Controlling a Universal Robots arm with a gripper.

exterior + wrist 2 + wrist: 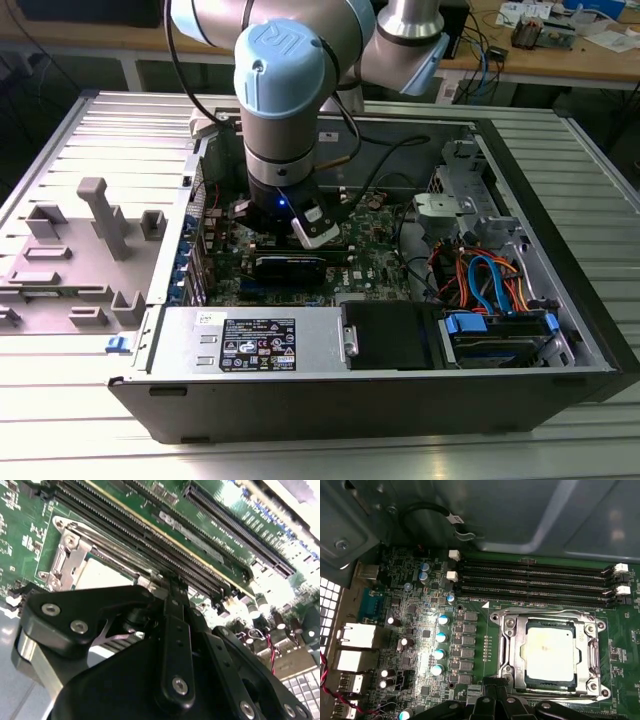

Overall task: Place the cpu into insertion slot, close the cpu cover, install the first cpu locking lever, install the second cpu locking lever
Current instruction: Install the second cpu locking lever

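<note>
The cpu point(550, 652) lies flat in the insertion slot point(552, 684), its silver top showing through the cut-out of the cpu cover point(511, 647), which lies down over it. A thin wire lever point(545, 613) runs along the frame's edge beside the memory slots. My gripper point(494, 682) is shut with nothing in it. Its tip hovers just off the socket's edge, right by a bank of memory slots. In the second wrist view the gripper point(172, 587) reaches toward the socket frame point(67, 555) and the cpu point(102, 575). In the exterior view the arm holds the gripper point(287, 235) low inside the open computer case.
Long black memory slots point(535, 580) run beside the socket, and a column of capacitors point(441, 637) stands on another side. A black card point(290, 268), a power supply point(260, 345) and drive cables point(490, 285) crowd the case. A grey fixture point(100, 220) stands at the exterior view's left.
</note>
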